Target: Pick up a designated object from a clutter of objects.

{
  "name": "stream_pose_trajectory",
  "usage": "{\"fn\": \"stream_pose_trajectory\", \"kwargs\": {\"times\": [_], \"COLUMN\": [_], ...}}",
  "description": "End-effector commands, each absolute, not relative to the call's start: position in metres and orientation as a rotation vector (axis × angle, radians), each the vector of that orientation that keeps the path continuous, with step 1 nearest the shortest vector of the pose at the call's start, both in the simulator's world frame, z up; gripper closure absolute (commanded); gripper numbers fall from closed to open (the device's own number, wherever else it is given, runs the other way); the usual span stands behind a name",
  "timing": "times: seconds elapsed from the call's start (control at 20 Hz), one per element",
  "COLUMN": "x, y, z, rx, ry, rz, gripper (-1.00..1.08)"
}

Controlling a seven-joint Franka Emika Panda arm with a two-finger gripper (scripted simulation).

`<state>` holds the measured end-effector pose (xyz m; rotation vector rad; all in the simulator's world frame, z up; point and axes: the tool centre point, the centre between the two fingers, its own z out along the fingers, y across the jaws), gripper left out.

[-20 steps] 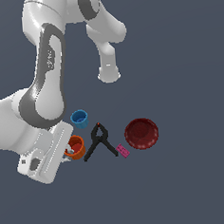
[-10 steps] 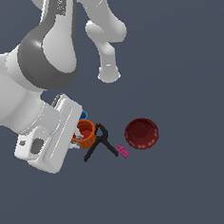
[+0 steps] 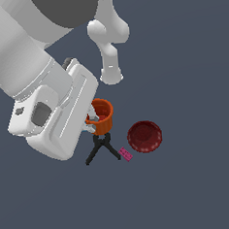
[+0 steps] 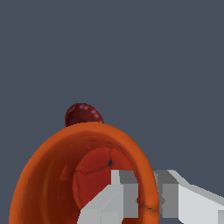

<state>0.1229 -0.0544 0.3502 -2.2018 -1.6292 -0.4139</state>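
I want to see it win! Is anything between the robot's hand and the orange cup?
No. The hand already pinches the orange cup's wall, one finger inside and one outside. Nothing visible sits between them.

Plain simulated backdrop

One flat, dark slate-blue surface [image 3: 189,47] fills both views from 12 to 6 o'clock, evenly lit, with no walls, furniture or windows showing.
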Motion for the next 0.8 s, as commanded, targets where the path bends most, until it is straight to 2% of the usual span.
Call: {"fn": "stream_pose_trajectory", "kwargs": {"times": [0.0,0.35,0.75], "x": [0.123,0.125,0.126], "y": [-0.040,-0.013,-0.005], "z": [0.376,0.425,0.440], "rx": [-2.202,-2.203,-2.202], "ry": [-1.629,-1.628,-1.628], "rz": [-0.415,-0.416,-0.417], "gripper": [1.08,1.08,1.08]}}
